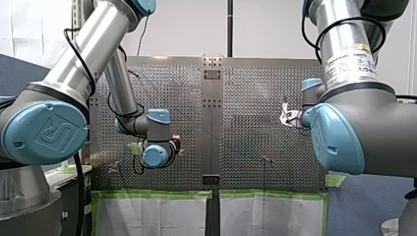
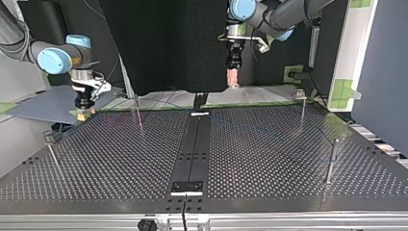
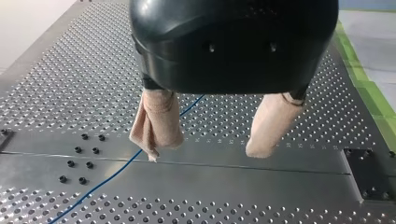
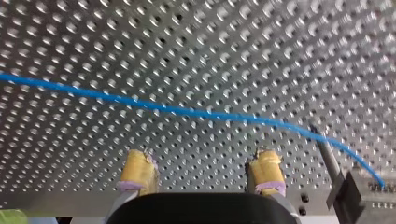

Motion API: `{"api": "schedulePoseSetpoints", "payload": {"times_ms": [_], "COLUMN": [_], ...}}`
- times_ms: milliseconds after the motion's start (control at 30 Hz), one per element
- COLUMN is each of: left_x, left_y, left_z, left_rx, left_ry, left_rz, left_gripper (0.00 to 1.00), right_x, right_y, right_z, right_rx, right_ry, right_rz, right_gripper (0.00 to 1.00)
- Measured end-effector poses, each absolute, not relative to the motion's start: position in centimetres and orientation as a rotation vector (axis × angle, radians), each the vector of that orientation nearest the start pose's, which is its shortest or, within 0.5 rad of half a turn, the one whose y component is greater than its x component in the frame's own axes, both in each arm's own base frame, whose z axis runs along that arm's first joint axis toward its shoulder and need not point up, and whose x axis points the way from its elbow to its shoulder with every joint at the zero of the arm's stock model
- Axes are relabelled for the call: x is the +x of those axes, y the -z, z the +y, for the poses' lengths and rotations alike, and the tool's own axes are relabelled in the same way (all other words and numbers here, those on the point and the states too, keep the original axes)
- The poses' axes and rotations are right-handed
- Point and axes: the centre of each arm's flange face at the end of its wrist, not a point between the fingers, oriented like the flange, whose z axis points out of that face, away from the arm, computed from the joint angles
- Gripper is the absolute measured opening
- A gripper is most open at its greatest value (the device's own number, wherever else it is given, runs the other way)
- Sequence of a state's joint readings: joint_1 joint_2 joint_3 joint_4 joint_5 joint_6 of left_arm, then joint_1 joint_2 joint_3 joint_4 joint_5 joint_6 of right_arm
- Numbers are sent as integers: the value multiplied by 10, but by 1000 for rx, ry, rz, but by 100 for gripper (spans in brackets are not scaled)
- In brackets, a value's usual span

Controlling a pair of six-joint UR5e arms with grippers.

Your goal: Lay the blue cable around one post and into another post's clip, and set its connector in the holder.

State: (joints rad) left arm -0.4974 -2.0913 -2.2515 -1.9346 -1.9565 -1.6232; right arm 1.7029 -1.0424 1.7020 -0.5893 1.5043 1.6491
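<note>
The blue cable [image 3: 122, 166] lies loose on the perforated table, running under and past one beige finger [image 3: 156, 123] of my left gripper [image 3: 210, 150]. That gripper hovers above the centre strip, open and empty. In the right wrist view the blue cable [image 4: 187, 111] crosses the plate ahead of my right gripper [image 4: 202, 169], whose yellow pads [image 4: 139, 170] stand apart with nothing between them. It ends by a thin post [image 4: 327, 156] and a dark block [image 4: 366, 196]. In the top view my left gripper [image 2: 233, 83] hangs at the far middle and my right gripper [image 2: 84, 114] at the far left.
Thin upright posts stand on the plate: one at the top view's far right [image 2: 302, 108], one nearer on the right [image 2: 332, 159], one at far left-centre [image 2: 137, 111], one at the near left [image 2: 53, 159]. A black plate [image 2: 187, 186] sits on the centre strip near the front edge.
</note>
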Motion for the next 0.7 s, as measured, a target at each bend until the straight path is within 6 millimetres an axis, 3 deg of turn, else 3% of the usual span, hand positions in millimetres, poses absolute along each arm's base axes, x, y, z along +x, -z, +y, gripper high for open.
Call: {"api": "schedulePoseSetpoints", "payload": {"times_ms": [700], "left_x": [345], "left_y": [-65], "left_z": [-296], "left_rx": [38], "left_ry": [137], "left_rz": [1577], "left_gripper": [100], "right_x": [311], "right_y": [-156], "right_z": [-524], "right_rx": [1408], "right_ry": [-1349], "right_rz": [-1187], "right_gripper": [100]}}
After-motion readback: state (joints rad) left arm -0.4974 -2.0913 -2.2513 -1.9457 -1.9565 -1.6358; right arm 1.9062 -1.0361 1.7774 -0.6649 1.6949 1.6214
